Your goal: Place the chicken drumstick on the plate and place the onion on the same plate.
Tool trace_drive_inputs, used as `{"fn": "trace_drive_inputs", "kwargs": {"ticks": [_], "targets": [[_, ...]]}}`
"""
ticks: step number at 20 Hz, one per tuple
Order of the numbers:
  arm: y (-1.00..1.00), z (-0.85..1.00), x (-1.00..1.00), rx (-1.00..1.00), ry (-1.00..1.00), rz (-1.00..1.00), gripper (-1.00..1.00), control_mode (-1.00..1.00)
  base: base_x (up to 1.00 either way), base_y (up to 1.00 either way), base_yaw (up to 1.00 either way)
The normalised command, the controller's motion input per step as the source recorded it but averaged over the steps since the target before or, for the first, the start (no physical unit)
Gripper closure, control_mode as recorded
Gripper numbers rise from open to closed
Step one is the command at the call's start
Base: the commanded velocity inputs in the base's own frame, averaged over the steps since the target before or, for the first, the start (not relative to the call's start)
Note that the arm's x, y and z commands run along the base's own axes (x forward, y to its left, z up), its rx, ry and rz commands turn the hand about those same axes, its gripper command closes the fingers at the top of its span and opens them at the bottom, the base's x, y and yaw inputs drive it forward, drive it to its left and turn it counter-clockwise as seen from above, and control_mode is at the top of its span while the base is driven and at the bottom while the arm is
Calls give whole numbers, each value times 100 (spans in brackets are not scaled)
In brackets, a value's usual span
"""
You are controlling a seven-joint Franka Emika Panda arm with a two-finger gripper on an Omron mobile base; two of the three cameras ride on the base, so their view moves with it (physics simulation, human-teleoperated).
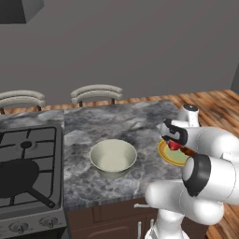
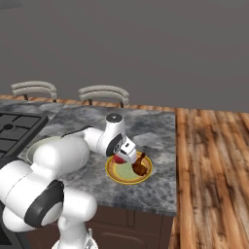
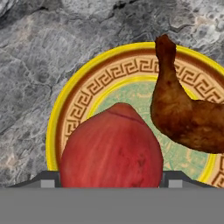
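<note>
The gripper (image 3: 109,186) is closed on the onion (image 3: 111,146), its two tips pressing the onion's sides, directly over the plate (image 3: 65,109). The onion looks firm, round and glossy, so likely light but slippery: a grip across its widest middle seems best, and it may roll once let go. Best released low, close to the plate's centre.

The drumstick (image 3: 183,113) lies on the plate, thick end toward the plate's middle, bone end over the rim pattern. It is just beside the onion; whether they touch I cannot tell. It looks stiff and irregular, unlikely to roll, and could stop the onion on that side.

Plate holds the drumstick only; the onion appears to hang above it, not yet set down. Beside the plate, the bowl (image 1: 113,158) on the counter (image 1: 93,126) looks empty.
</note>
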Motion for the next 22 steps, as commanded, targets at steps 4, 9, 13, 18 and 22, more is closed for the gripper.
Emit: {"fn": "trace_drive_inputs", "kwargs": {"ticks": [4, 9, 13, 18, 22], "targets": [[0, -1, 0, 0, 0, 0, 100, -100, 0, 0, 0], [0, -11, 0, 0, 0, 0, 100, -100, 0, 0, 0], [0, -16, 0, 0, 0, 0, 100, -100, 0, 0, 0], [0, -13, 0, 0, 0, 0, 100, -100, 0, 0, 0], [0, -6, 0, 0, 0, 0, 100, -100, 0, 0, 0]]}}
